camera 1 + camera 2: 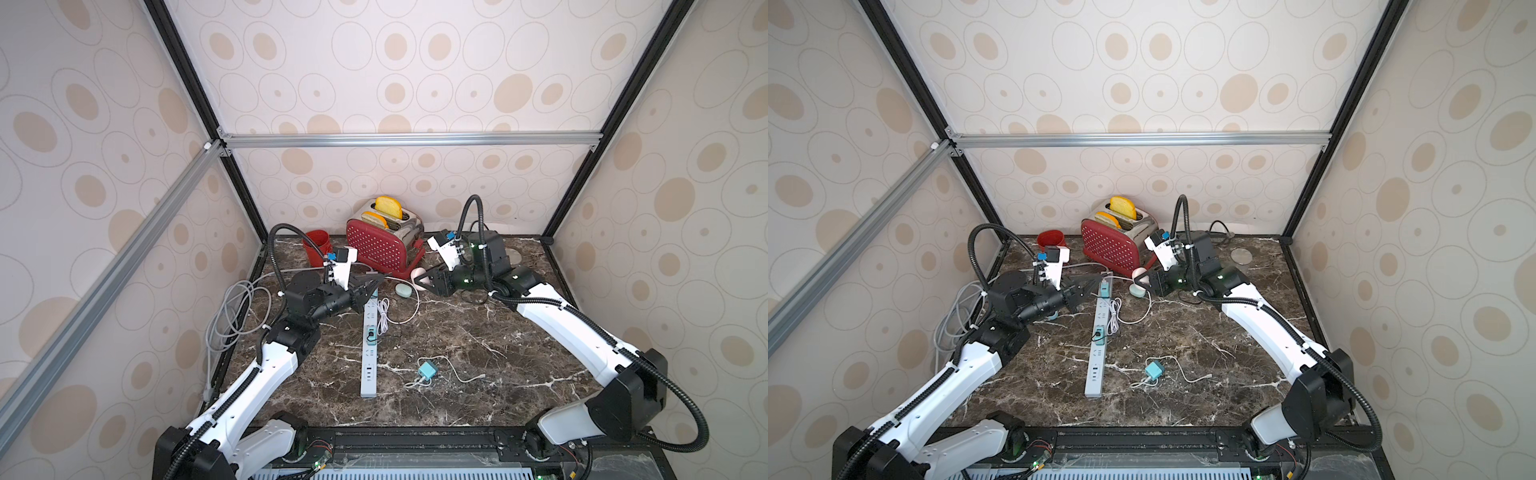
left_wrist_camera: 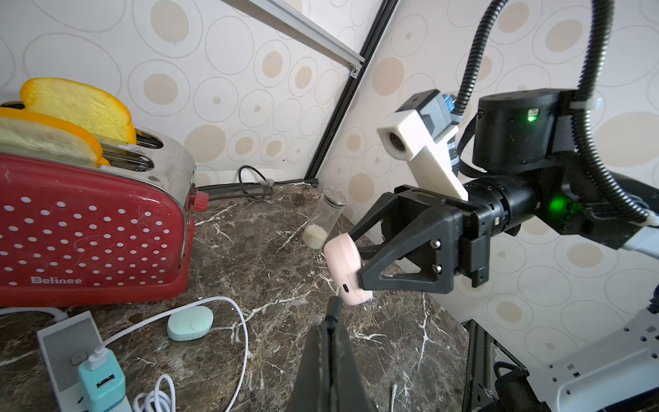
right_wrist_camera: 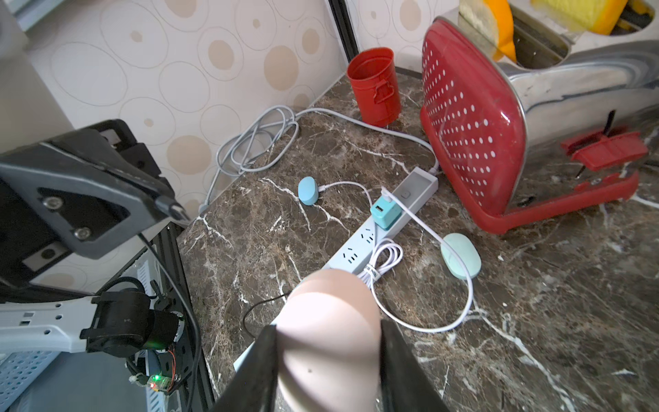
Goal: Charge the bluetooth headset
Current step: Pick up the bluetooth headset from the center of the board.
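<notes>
In front of the red toaster, high above the marble table, both my arms meet. My right gripper is part-way open and clamped across the pink headset case, one finger on each side, holding it in the air with its charging port turned toward my other arm. My left gripper is squeezed fully closed on the black plug, whose tip pokes out past the fingertips. The tip is still a few centimetres short of the case and not in its port. The black cable hangs slack below the left gripper. The power strip lies between the arms, with a mint-green case beside its far end.
</notes>
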